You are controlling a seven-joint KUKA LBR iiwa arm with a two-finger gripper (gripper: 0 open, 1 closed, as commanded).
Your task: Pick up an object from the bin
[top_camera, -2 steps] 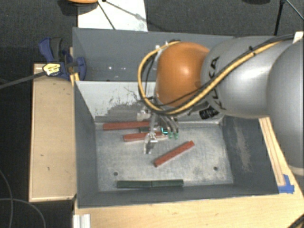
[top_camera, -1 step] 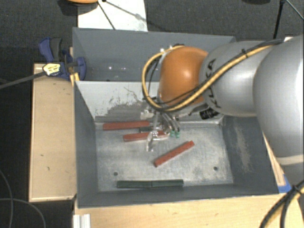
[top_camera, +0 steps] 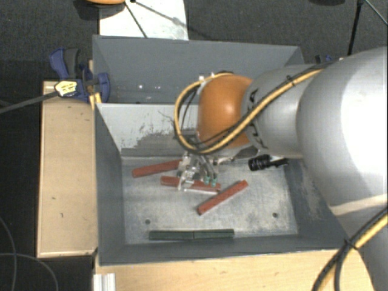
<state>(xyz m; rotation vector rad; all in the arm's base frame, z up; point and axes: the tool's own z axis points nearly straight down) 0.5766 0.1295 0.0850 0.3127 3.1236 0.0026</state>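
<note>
My gripper [top_camera: 195, 178] is down in the middle of the bin, its fingertips at the floor among several reddish-brown sticks. One stick [top_camera: 155, 169] lies to its left, pointing left. A second stick [top_camera: 182, 184] lies right under the fingertips, and it is unclear whether the fingers are round it. A third, thicker stick [top_camera: 222, 197] lies slanted just right of and below the gripper.
A long dark green bar [top_camera: 191, 234] lies flat along the bin's front wall. The arm with its orange cover and cables hangs over the bin's back right part and hides the floor there.
</note>
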